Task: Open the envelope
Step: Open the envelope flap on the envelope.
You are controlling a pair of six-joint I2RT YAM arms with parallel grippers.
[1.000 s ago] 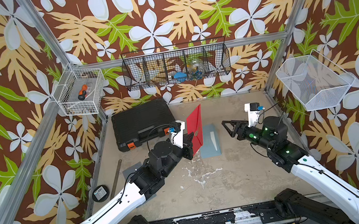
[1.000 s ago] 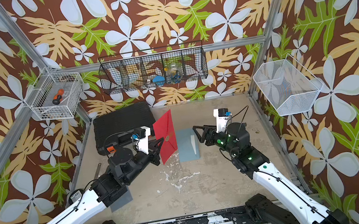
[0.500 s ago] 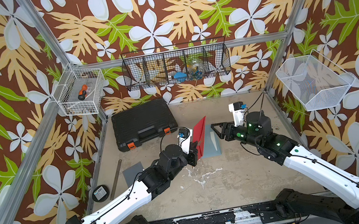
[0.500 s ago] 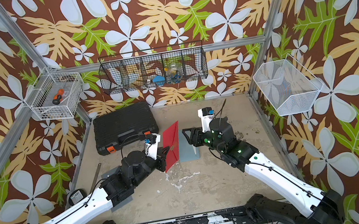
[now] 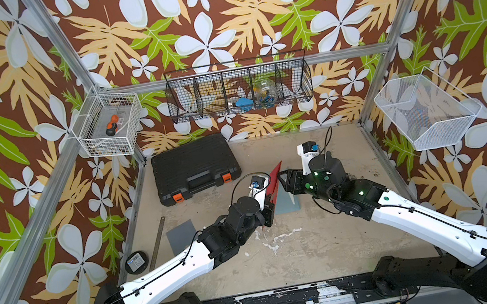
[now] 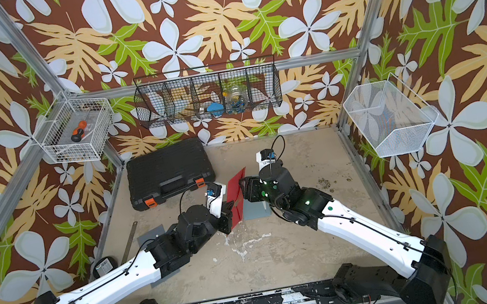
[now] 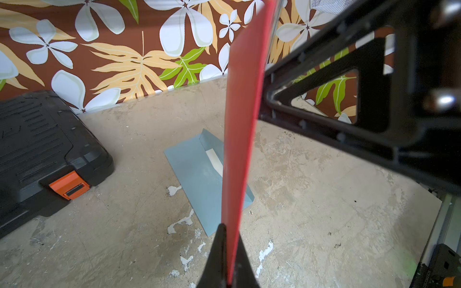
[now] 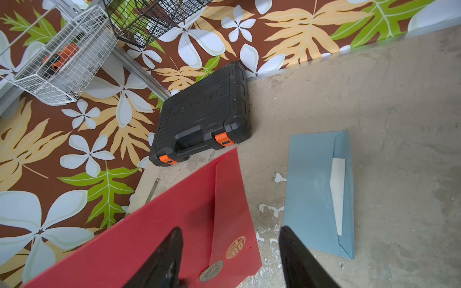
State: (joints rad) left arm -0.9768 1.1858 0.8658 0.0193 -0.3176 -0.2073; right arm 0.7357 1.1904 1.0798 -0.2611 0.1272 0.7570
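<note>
In both top views the flat red paper envelope (image 5: pixel 275 181) is held on edge above the table, clamped at its lower end by the closed left gripper (image 5: pixel 267 204), with the right gripper (image 5: pixel 283 181) just beside its upper part. In the left wrist view the envelope's long axis is seen running up and away from the clamping jaws. In the right wrist view the right gripper's jaws are held apart astride the flap (image 8: pixel 230 214), apparently not yet pinching it.

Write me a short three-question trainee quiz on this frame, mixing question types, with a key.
1. True or false: the left claw is shut on the red envelope, holding it up on edge.
2. Multiple choice: where is the blue envelope? A) in the right claw; B) flat on the table; C) in the black wire basket.
3. Fill in: the right claw's jaws stand ____, either side of the red envelope's flap edge.

Key: 1 true; 2 B; 3 open.
</note>
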